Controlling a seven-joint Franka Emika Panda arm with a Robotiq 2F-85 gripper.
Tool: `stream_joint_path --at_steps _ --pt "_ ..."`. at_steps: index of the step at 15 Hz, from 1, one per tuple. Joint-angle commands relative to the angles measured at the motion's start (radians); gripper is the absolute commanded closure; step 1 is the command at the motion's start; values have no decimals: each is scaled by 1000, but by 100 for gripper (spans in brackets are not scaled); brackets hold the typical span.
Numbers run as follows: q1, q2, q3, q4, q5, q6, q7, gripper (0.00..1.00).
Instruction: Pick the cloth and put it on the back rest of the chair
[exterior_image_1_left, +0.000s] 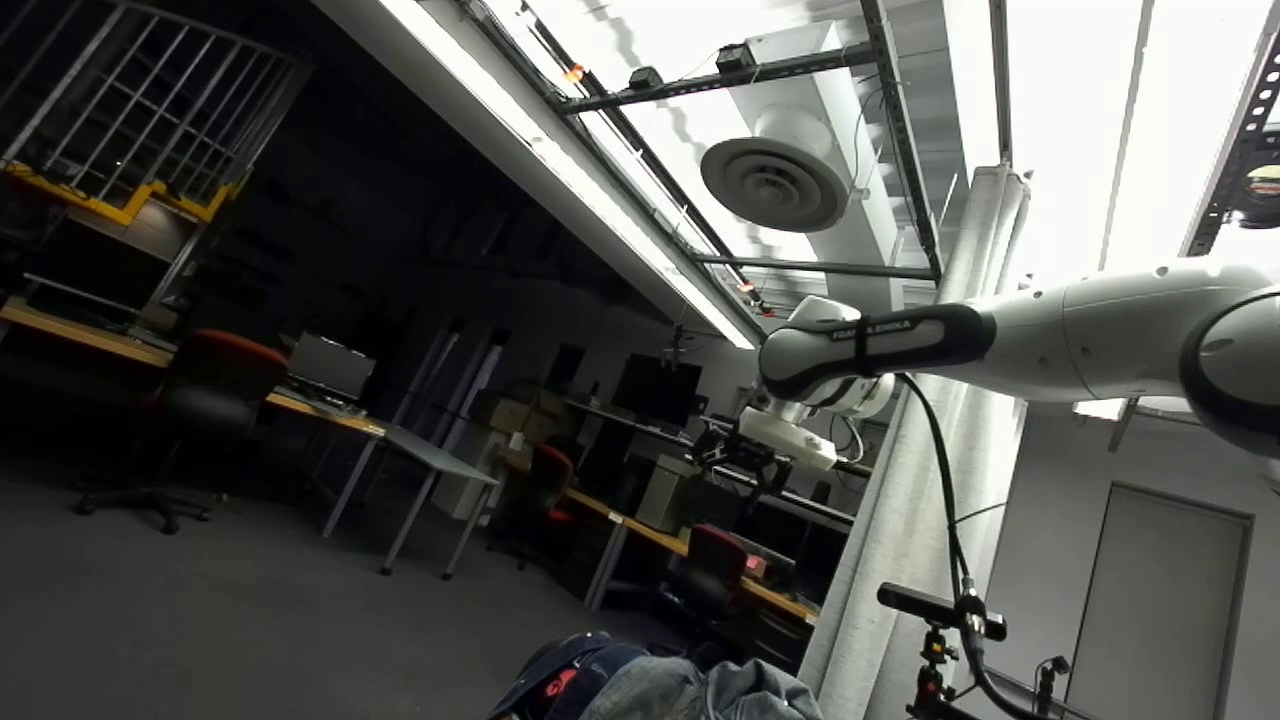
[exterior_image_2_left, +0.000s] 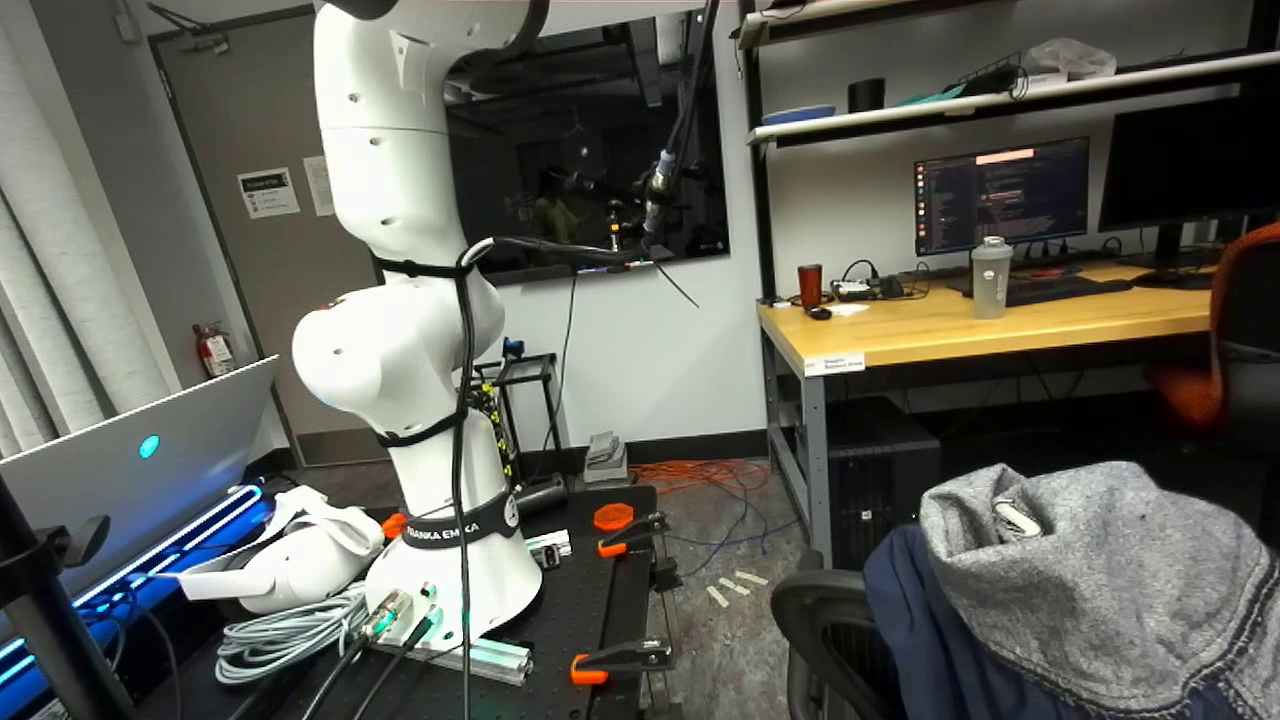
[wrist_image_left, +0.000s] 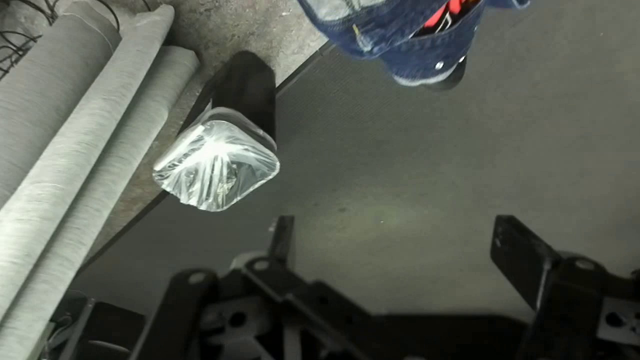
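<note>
The cloth is a limp fabric, grey on one part and dark blue on another. It lies heaped over the chair in both exterior views (exterior_image_1_left: 700, 690) (exterior_image_2_left: 1090, 580), and shows at the top of the wrist view (wrist_image_left: 365, 30) with a red patch. A dark rounded part of the chair (exterior_image_2_left: 835, 610) shows beside it; the rest of the chair is mostly hidden under the fabric or cut off. My gripper (exterior_image_1_left: 735, 468) is high up in the air, well apart from the cloth. In the wrist view the gripper (wrist_image_left: 395, 220) is wide open, with only floor seen between its fingers.
A bin with a clear plastic bag (wrist_image_left: 217, 160) stands on the floor beside a grey curtain (wrist_image_left: 75, 130). A camera on a stand (exterior_image_1_left: 940, 610) is below the arm. The robot's black table (exterior_image_2_left: 590, 590) carries clamps, cables and a white headset. A desk (exterior_image_2_left: 1000, 330) stands behind.
</note>
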Motion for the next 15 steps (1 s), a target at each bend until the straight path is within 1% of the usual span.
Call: stream_joint_path --at_steps 1,7,9,12,15 --pt "47 -120 33 -246 -50 124 -57 0" --pt "94 -256 107 -578 -60 284 -141 0" --pt "102 -295 132 -665 -60 320 -154 0" --pt "110 -343 166 -768 -53 350 -177 0" --pt "111 -379 191 -837 -52 355 -199 0"
